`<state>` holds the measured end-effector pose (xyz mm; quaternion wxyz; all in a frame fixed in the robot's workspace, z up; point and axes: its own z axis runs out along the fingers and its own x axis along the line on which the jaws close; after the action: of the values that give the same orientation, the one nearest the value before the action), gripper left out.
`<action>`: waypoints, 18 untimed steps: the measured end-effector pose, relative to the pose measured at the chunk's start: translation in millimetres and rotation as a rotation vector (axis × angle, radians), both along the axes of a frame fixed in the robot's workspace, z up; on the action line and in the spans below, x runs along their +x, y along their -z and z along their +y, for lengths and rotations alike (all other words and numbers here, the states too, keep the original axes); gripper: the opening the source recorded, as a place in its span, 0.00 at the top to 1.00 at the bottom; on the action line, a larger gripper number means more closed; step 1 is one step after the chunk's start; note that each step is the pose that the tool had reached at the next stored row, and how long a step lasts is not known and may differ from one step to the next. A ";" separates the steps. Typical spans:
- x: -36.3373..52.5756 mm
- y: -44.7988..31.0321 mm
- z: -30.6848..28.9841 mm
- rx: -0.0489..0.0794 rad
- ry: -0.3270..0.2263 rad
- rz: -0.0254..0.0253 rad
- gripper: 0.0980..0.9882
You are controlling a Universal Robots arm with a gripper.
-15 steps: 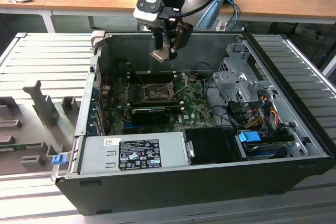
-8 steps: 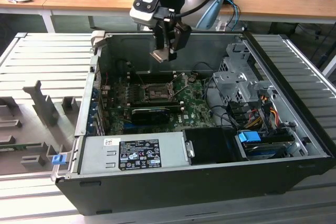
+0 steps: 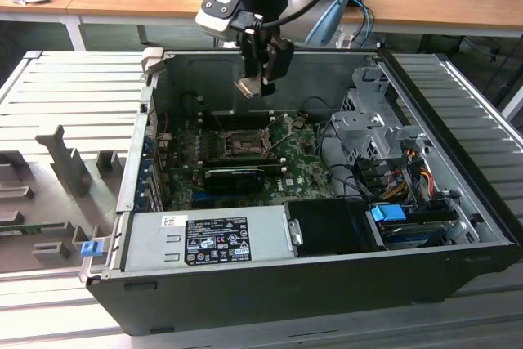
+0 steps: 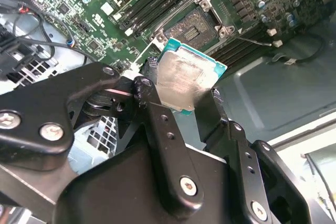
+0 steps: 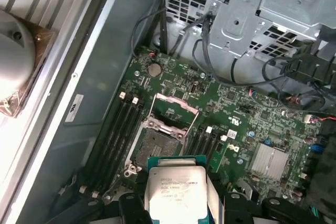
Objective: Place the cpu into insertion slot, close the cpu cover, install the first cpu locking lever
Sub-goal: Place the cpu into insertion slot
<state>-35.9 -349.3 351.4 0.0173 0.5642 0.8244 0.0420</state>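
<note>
My gripper [image 3: 260, 81] hangs above the open computer case, shut on the cpu [image 3: 251, 87], a flat square chip with a pale metallic face. In both wrist views the cpu [image 4: 184, 80] [image 5: 176, 190] sits clamped by its edges between the black fingers [image 4: 153, 106], held in the air over the green motherboard [image 5: 236, 114]. The insertion slot [image 5: 151, 148] [image 4: 197, 29] [image 3: 242, 143] lies below the chip, empty and uncovered. Its cpu cover [image 5: 169, 128], a thin silver frame, stands swung up at the slot's right side. Thin metal levers stick up beside the slot.
A black graphics card [image 3: 233, 176] lies just in front of the slot. Memory slots [image 5: 113, 135] flank it. A grey power supply [image 3: 204, 239] fills the case's front, and a metal drive cage [image 3: 372, 120] with cables stands at the exterior view's right. The case walls [image 3: 155, 120] ring the board.
</note>
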 end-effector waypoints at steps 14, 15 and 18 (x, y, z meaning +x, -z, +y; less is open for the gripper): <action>0.0 1.4 0.0 0.000 0.123 -0.0001 0.52; 0.0 1.6 0.0 0.000 0.128 -0.0001 0.52; 0.0 1.9 0.0 0.000 0.141 0.0000 0.52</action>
<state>-35.9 -349.3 349.5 0.0203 0.6210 0.7825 0.0407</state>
